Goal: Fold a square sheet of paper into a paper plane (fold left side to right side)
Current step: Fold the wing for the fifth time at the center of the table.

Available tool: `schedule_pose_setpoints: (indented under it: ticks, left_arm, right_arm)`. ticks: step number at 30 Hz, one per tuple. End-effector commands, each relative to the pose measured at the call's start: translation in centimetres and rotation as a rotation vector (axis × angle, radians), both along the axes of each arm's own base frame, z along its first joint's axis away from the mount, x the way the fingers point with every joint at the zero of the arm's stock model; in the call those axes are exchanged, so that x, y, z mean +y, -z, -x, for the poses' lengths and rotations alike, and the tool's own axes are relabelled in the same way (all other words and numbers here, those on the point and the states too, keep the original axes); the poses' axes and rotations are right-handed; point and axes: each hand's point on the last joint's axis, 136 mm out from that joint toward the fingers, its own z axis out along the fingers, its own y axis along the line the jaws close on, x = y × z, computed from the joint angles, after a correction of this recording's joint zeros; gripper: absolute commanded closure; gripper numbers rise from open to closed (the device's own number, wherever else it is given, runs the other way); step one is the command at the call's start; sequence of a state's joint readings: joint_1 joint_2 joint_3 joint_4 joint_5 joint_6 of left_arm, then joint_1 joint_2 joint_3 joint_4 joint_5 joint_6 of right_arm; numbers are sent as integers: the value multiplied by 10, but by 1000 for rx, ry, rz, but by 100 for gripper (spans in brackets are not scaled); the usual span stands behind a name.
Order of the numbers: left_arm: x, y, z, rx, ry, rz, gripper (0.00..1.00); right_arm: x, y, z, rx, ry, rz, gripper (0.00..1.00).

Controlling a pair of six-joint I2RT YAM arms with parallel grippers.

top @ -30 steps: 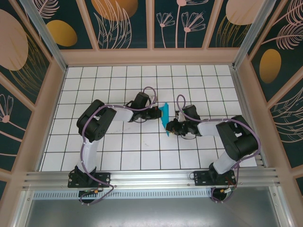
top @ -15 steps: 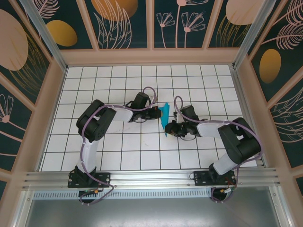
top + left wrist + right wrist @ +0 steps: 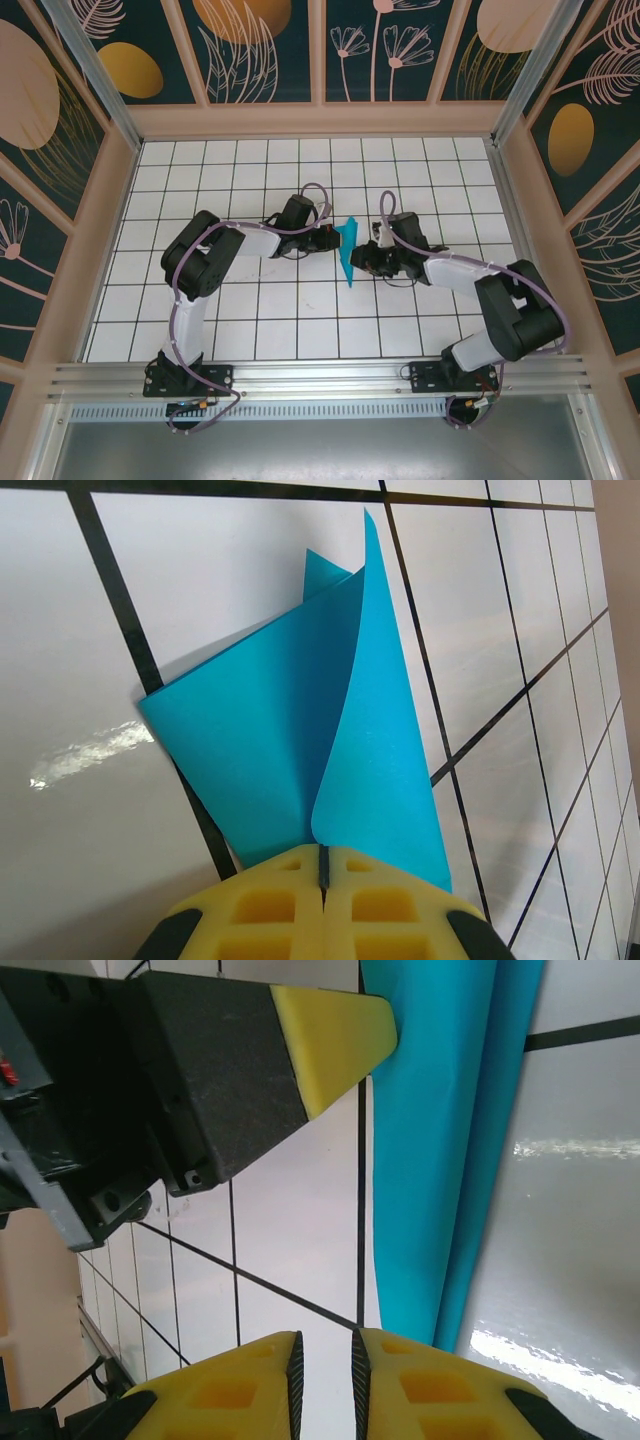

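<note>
The teal sheet of paper [image 3: 346,250] is folded into a narrow pointed wedge, close to a paper plane shape, and stands partly on edge at the middle of the tiled table. My left gripper [image 3: 333,238] is shut on its left edge. In the left wrist view the yellow pads [image 3: 270,900] pinch the paper [image 3: 300,710], whose two flaps spread upward. My right gripper [image 3: 366,257] sits just right of the paper. Its jaws [image 3: 325,1360] stand slightly open with nothing between them, and the folded paper [image 3: 450,1160] lies beside its right pad.
The white grid table [image 3: 250,310] is walled by beige panels [image 3: 520,200] on three sides. The left gripper's black and yellow finger [image 3: 330,1030] reaches into the top of the right wrist view, close to the paper.
My right gripper has moved from the paper's lower tip up along its right side and has parted its jaws a little. The left gripper and paper have stayed put.
</note>
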State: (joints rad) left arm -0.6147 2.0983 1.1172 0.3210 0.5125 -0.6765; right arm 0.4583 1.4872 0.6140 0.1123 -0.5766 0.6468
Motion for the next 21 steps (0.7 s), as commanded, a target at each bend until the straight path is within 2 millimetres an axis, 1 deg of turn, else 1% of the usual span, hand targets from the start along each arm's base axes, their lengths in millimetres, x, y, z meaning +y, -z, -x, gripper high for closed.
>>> schedule_pose_setpoints:
  ticks: [1, 5, 8, 11, 14, 18, 21]
  left_arm:
    - [34, 30, -5, 28, -79, -126, 100]
    - [35, 29, -5, 25, -80, -131, 100]
    - [36, 30, -4, 23, -78, -136, 100]
    - [37, 30, -1, 23, -74, -133, 100]
    - [37, 27, 0, 15, -69, -126, 100]
    - [37, 27, 2, 11, -64, -126, 100]
    - [36, 29, 1, 17, -62, -125, 100]
  right_arm:
    - [12, -1, -6, 1, -15, -21, 76]
    - [16, 8, -3, 21, -20, -31, 76]
    - [14, 11, -4, 20, -8, -17, 76]
    - [11, 6, -9, -3, 11, -14, 76]
    - [4, -4, -20, -34, 38, -14, 75]
    - [-7, -9, -32, -47, 73, -5, 73]
    - [-8, -12, -38, -58, 83, -2, 73]
